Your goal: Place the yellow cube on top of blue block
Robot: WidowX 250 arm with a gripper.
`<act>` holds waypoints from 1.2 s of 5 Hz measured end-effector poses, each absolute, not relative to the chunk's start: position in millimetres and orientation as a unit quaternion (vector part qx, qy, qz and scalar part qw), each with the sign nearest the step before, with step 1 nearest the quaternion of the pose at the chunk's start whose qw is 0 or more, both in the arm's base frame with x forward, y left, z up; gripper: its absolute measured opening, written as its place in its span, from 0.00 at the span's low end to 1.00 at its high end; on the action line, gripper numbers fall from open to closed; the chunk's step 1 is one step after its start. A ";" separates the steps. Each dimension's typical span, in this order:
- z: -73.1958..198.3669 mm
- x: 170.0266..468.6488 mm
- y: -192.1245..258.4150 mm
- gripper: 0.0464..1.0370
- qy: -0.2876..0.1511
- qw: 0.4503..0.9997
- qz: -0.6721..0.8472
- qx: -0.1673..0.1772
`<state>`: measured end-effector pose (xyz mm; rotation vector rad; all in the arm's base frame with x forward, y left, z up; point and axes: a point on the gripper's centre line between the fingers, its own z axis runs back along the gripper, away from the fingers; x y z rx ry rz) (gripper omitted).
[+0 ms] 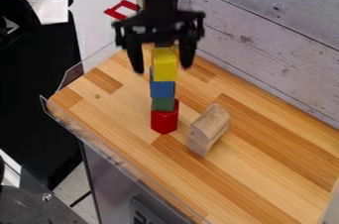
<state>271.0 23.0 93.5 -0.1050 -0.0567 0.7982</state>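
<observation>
Camera view: the gripper [162, 69] hangs toward twelve o'clock of the wooden worktop [268, 168], jaws spread, a gap visible on either side of the yellow cube [164, 64]. The cube sits between them, apparently on the blue block [162, 89], with the green block [163, 104] and red block [165, 120] beneath. Placement appears complete; withdrawal is judged the outstanding step.

Principal hazard: a sideways drift toward three or nine o'clock could bring a finger against the cube and topple it. Contributing cause: the column is narrow, its edges not quite flush (a minor defect, but noted). Collapse toward four o'clock could strike the natural-wood block [208, 128].
</observation>
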 end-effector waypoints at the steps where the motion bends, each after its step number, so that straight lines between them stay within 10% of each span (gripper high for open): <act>1: 113.8 273.4 9.6 0.96 -0.031 0.924 0.380 -0.029; 6: 97.7 299.4 -101.7 0.96 0.036 0.992 0.123 0.016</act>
